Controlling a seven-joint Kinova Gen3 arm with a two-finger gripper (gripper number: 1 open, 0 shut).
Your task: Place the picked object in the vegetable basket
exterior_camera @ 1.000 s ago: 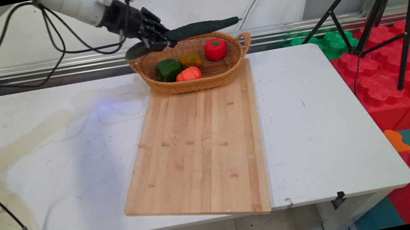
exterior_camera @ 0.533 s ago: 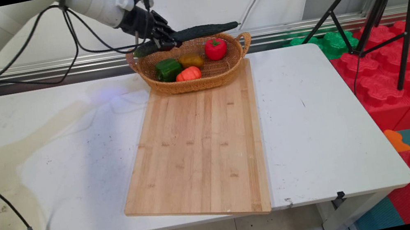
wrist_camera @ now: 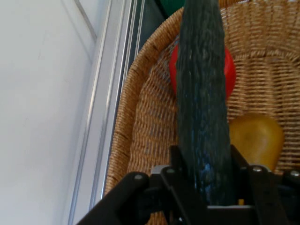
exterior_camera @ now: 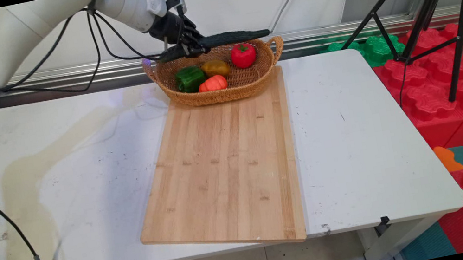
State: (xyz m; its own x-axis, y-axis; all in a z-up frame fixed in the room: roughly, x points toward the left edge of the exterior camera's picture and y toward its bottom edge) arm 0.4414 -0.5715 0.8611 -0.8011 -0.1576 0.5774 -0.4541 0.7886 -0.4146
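Note:
My gripper (exterior_camera: 190,48) is shut on a long dark green cucumber (exterior_camera: 234,36), held level just above the far rim of a wicker basket (exterior_camera: 225,93). In the hand view the cucumber (wrist_camera: 202,103) runs up from between my fingers (wrist_camera: 177,159) over the basket's (wrist_camera: 140,117) inside. Lying in the basket are a green pepper (exterior_camera: 189,78), an orange pumpkin (exterior_camera: 213,83), a yellow-brown fruit (exterior_camera: 215,67) and a red pepper (exterior_camera: 243,55). The hand view shows the red pepper (wrist_camera: 228,75) partly hidden behind the cucumber and the yellow-brown fruit (wrist_camera: 257,137) to its right.
The basket sits on the far end of a large wooden cutting board (exterior_camera: 225,164) on the white table (exterior_camera: 355,137). A black tripod (exterior_camera: 431,2) and red and green foam blocks (exterior_camera: 439,81) stand to the right. A metal rail (wrist_camera: 101,117) runs along the wall behind the basket.
The gripper has carried the cucumber a little right and lower, toward the basket's far rim. The cucumber now lies flatter. The things in the basket have not moved.

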